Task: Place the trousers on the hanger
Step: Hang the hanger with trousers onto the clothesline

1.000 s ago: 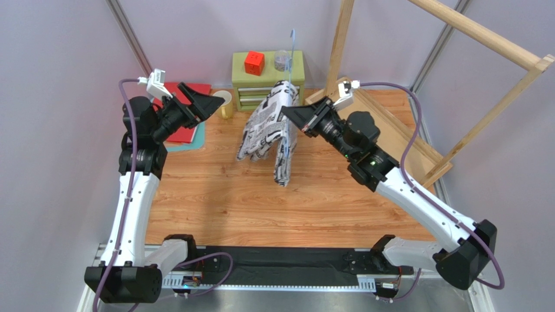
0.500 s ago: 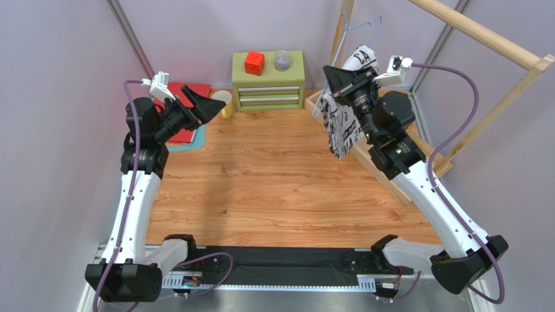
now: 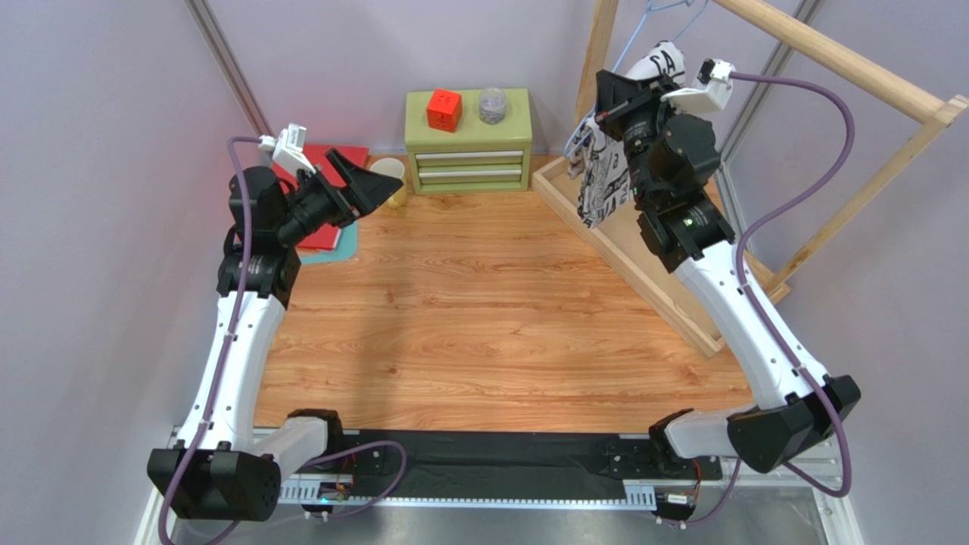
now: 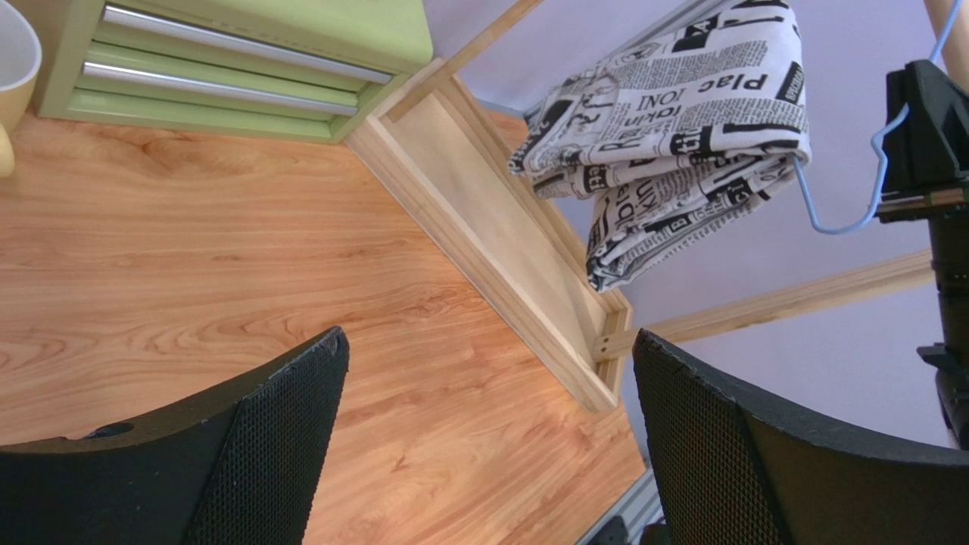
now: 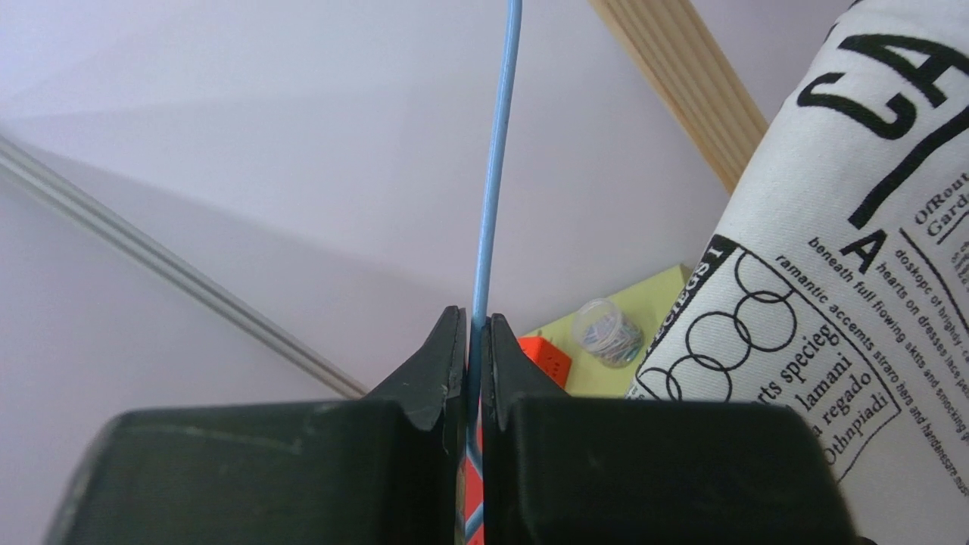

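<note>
Containers first:
- Green drawer unit (image 3: 468, 148) at the back of the table (image 3: 478, 329). Both drawers are closed, so contents are not visible.
- On its top stand a red cube (image 3: 444, 110) and a small clear jar (image 3: 491, 105). The jar holds small coloured bits that look like paper clips in the right wrist view.
- Pale cup (image 3: 389, 179) stands just left of the drawer unit. Can't tell what's in it.
- Red book (image 3: 332, 193) lies on a teal sheet (image 3: 324, 248) at far left, under the left arm.

Task items:
- The trousers (image 3: 606, 170) are folded over the hanger (image 4: 847, 204) and hang in the air, off the table, above the low base of the wooden rack (image 3: 842, 63).
- Right gripper (image 5: 474, 327) is clamped tight on the hanger's blue wire, and the cloth sits just beside its fingers.
- Left gripper (image 4: 489, 341) is spread wide with nothing in it. It's well apart, over the left rear of the table, and points toward the rack.

In the way:
- The rack's upright post is right next to the trousers.
- The slanted top rail passes just right of the hanger top.
- The hook runs to the frame edge overhead, so I can't tell if it touches the rail.
</note>
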